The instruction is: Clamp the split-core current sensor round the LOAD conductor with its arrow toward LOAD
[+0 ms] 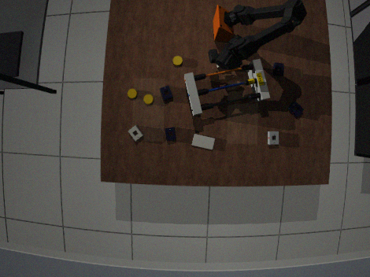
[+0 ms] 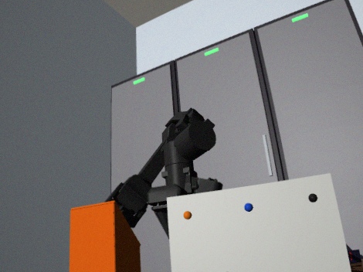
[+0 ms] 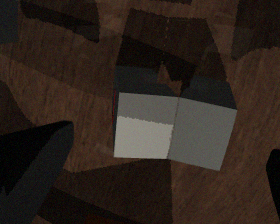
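The sensor (image 3: pixel 145 137) stands on the table in the wrist view, its two pale faces side by side with a narrow gap between the dark parts behind them; in the top view the arm covers nearly all of it. Its arrow cannot be made out. My gripper (image 3: pixel 175 147) is wide open, one finger on each side of the sensor with space between, touching neither side. In the top view it hangs over the table just behind the orange conductor. The blue conductor (image 1: pixel 224 86) runs between two white end blocks, in line with the yellow LOAD label (image 1: pixel 260 78).
The orange conductor (image 1: pixel 220 72) and the black conductor (image 1: pixel 232 101) flank the blue one. The end blocks (image 1: pixel 193 93) (image 2: pixel 255 240) rise as walls. An orange box (image 1: pixel 221 26) (image 2: pixel 93 236) stands behind. Yellow discs (image 1: pixel 177 60), dark blue blocks (image 1: pixel 278 69) and white pieces (image 1: pixel 203 142) lie around.
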You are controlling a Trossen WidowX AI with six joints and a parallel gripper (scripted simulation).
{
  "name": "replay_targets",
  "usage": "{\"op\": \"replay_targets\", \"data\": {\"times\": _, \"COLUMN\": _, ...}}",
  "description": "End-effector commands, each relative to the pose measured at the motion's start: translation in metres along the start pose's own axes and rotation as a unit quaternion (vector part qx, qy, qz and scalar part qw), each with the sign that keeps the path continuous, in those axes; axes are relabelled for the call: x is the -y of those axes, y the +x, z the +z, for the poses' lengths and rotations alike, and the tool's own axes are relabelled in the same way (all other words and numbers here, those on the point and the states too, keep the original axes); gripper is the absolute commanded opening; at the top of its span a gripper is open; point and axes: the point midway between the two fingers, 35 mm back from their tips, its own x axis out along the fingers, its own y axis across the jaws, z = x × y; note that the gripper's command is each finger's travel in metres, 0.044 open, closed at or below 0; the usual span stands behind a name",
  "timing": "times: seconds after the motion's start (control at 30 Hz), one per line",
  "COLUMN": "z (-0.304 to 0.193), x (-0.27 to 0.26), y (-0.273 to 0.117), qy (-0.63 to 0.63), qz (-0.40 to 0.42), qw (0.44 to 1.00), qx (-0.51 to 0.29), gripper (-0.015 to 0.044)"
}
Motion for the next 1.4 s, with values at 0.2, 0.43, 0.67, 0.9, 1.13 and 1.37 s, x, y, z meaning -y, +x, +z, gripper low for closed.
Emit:
{"op": "replay_targets", "data": {"times": 0.2, "z": -0.001, "x": -0.001, "y": 0.008, "qy": 0.0, "qz": 0.002, "qw": 1.0, "qx": -0.001, "gripper": 0.0414}}
{"op": "replay_targets", "data": {"times": 0.43, "z": -0.001, "x": -0.001, "y": 0.008, "qy": 0.0, "qz": 0.002, "qw": 1.0, "qx": -0.001, "gripper": 0.023}}
{"op": "replay_targets", "data": {"times": 0.67, "z": -0.001, "x": -0.001, "y": 0.008, "qy": 0.0, "qz": 0.002, "qw": 1.0, "qx": -0.001, "gripper": 0.0183}}
{"op": "replay_targets", "data": {"times": 0.9, "z": 0.001, "x": 0.001, "y": 0.0, "qy": 0.001, "qz": 0.0, "qw": 1.0, "qx": -0.001, "gripper": 0.0058}}
{"op": "replay_targets", "data": {"times": 1.13, "z": 0.005, "x": 0.005, "y": -0.037, "qy": 0.003, "qz": -0.003, "qw": 1.0, "qx": -0.002, "gripper": 0.0}}
{"op": "replay_targets", "data": {"times": 1.37, "z": 0.004, "x": 0.005, "y": -0.078, "qy": 0.004, "qz": -0.001, "qw": 1.0, "qx": -0.003, "gripper": 0.0}}
